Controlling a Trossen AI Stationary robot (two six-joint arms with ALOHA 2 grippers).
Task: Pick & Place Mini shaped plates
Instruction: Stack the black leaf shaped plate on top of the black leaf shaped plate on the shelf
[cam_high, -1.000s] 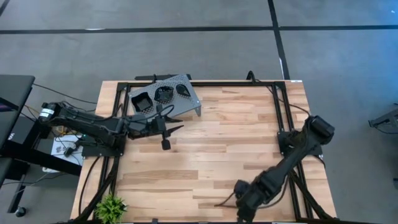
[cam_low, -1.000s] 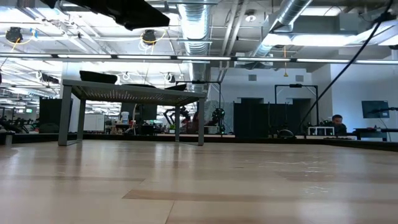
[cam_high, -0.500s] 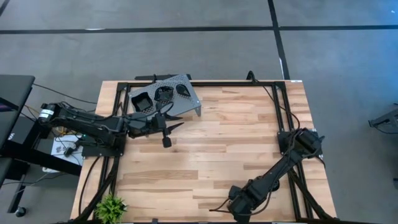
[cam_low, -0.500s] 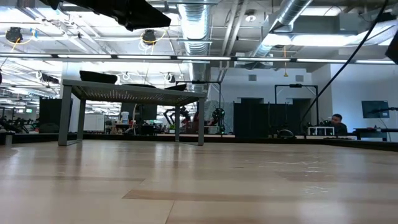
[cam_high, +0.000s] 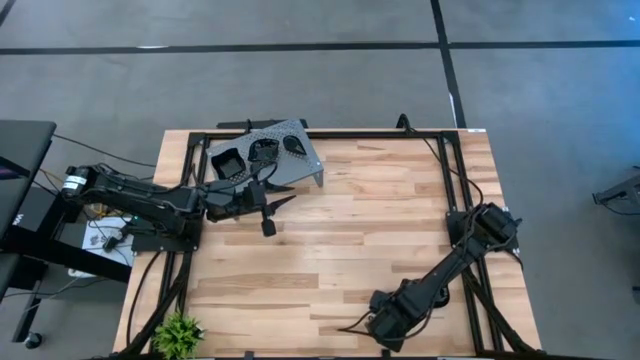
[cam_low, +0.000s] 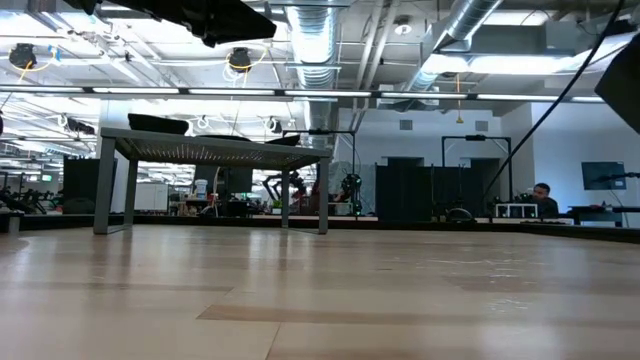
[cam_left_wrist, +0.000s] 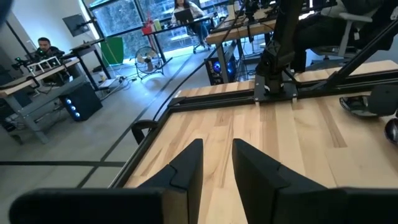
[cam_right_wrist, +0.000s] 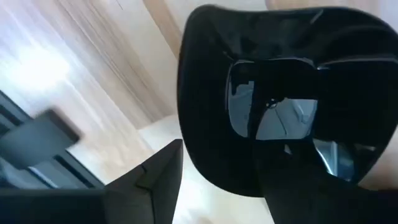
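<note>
Three glossy black mini plates (cam_high: 262, 151) lie on the grey perforated tray (cam_high: 303, 163), which stands on legs at the table's far left. My left gripper (cam_high: 283, 188) hovers open just in front of the tray, holding nothing; its fingers (cam_left_wrist: 186, 171) point across bare wood. My right gripper (cam_high: 383, 326) is low at the table's near edge, open. Its wrist view is filled by another black mini plate (cam_right_wrist: 280, 93) lying on the wood. One finger (cam_right_wrist: 155, 177) stands outside the plate's rim, the other over its hollow. Whether they touch it I cannot tell.
A black frame rail (cam_high: 450, 190) runs along the table's right side and another (cam_high: 330, 135) along the far edge. A small green plant (cam_high: 178, 330) sits at the near left corner. Bare wood (cam_high: 350, 230) spans the table's middle. A person sits far off in the room (cam_low: 541, 193).
My right arm has folded lower, its elbow drawing toward the near edge, and its gripper has shifted slightly toward the table's left along the near edge. My left arm has kept still.
</note>
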